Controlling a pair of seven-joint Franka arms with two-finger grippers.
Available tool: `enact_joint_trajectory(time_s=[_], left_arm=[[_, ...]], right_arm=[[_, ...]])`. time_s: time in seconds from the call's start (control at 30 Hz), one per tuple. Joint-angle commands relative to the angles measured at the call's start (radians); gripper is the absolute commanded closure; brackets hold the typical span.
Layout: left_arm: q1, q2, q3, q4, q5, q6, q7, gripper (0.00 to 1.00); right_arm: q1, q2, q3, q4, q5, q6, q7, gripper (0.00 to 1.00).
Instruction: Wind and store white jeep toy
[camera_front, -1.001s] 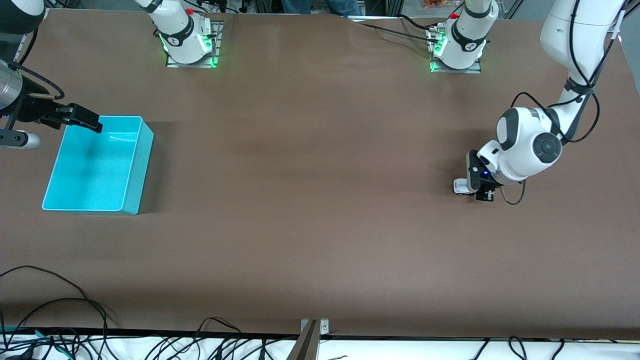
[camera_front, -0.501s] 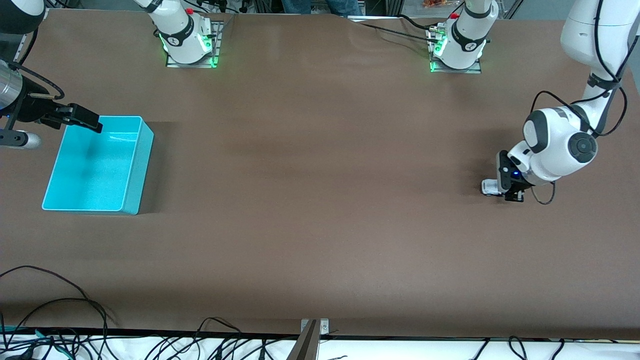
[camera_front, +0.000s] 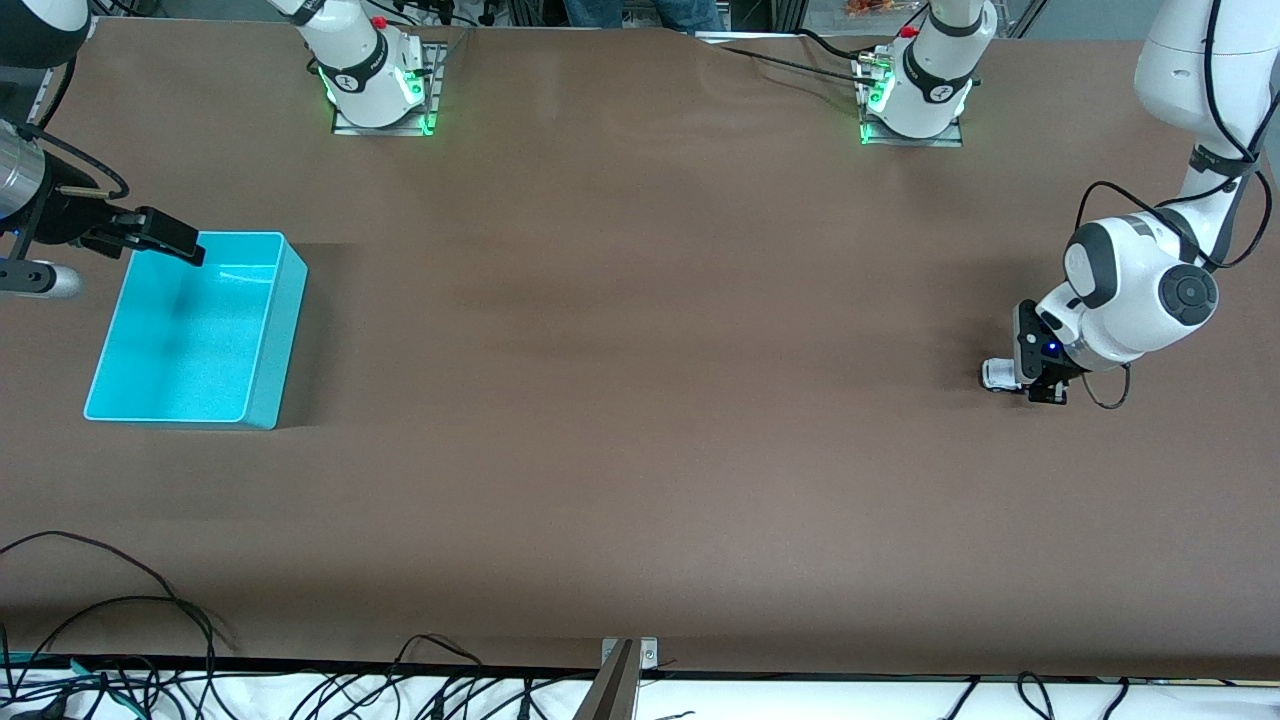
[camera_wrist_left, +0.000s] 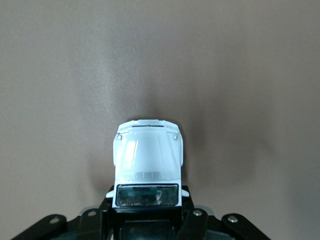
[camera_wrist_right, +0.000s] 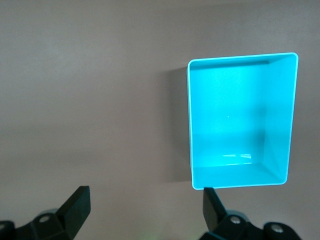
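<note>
Front view shows my left gripper (camera_front: 1030, 385) low on the brown worktop (camera_front: 640, 450) toward the left arm's end, clamped on the white jeep toy (camera_front: 996, 374), whose wheels look to be on or just above the surface. In the left wrist view the jeep (camera_wrist_left: 147, 162) sits between my fingers with its bonnet pointing away from the gripper and its rear tucked in against the palm.

Farther from the front camera, toward the right arm's end, the turquoise bin (camera_front: 255, 395) stands empty, well apart from the jeep. My right gripper (camera_front: 160, 235) waits over the bin's rim, fingers spread wide; the right wrist view shows both fingers (camera_wrist_right: 75, 205) apart with the bin (camera_wrist_right: 240, 180) below.

My worry is the grip: I hold only the jeep's rear, so dragging it to wind the motor could twist it loose or lift the wheels so they skid instead of turning. If I let go with the bonnet aimed off line, it may miss the bin or run off the worktop's edge.
</note>
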Motion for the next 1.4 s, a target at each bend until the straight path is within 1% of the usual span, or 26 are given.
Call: enact_joint_trajectory(time_s=[0.0, 0.63, 1.0, 1.03, 1.07, 1.13, 1.17, 1.2, 1.23, 1.27, 1.3, 1.37], left_arm=[[0.019, 0.127, 0.037, -0.004, 0.011, 0.009, 0.068, 0.94], [0.071, 0.142, 0.064, 0.013, 0.01, 0.01, 0.167, 0.94], [0.087, 0.144, 0.078, 0.013, 0.008, 0.01, 0.168, 0.93], [0.088, 0.144, 0.08, 0.013, 0.008, 0.01, 0.168, 0.9], [0.091, 0.144, 0.08, 0.013, 0.01, 0.01, 0.168, 0.86], [0.097, 0.139, 0.08, 0.013, 0.013, 0.01, 0.168, 0.76], [0.097, 0.134, 0.08, 0.013, 0.011, 0.01, 0.168, 0.69], [0.099, 0.131, 0.08, 0.013, 0.01, 0.01, 0.167, 0.58], [0.099, 0.127, 0.08, 0.013, 0.002, 0.01, 0.161, 0.41], [0.099, 0.125, 0.08, 0.013, -0.001, 0.01, 0.157, 0.13], [0.099, 0.121, 0.08, 0.013, -0.001, 0.01, 0.16, 0.0], [0.099, 0.098, 0.08, 0.013, 0.001, 0.007, 0.164, 0.0]], right_arm=[[0.011, -0.002, -0.011, 0.012, 0.003, -0.015, -0.006, 0.0], [0.011, -0.002, -0.011, 0.012, 0.003, -0.015, -0.006, 0.0], [0.011, -0.002, -0.011, 0.011, 0.003, -0.015, -0.006, 0.0], [0.011, -0.002, -0.011, 0.012, 0.003, -0.015, -0.006, 0.0], [0.011, -0.002, -0.011, 0.012, 0.003, -0.015, -0.006, 0.0], [0.009, -0.002, -0.011, 0.011, 0.003, -0.015, -0.006, 0.0], [0.011, -0.002, -0.011, 0.011, 0.003, -0.015, -0.006, 0.0], [0.009, -0.002, -0.011, 0.012, 0.003, -0.015, -0.006, 0.0], [0.011, -0.002, -0.011, 0.012, 0.003, -0.015, -0.006, 0.0], [0.011, -0.002, -0.011, 0.012, 0.003, -0.015, -0.006, 0.0], [0.009, -0.002, -0.011, 0.012, 0.003, -0.015, -0.006, 0.0], [0.009, -0.002, -0.011, 0.011, 0.003, -0.015, -0.006, 0.0]])
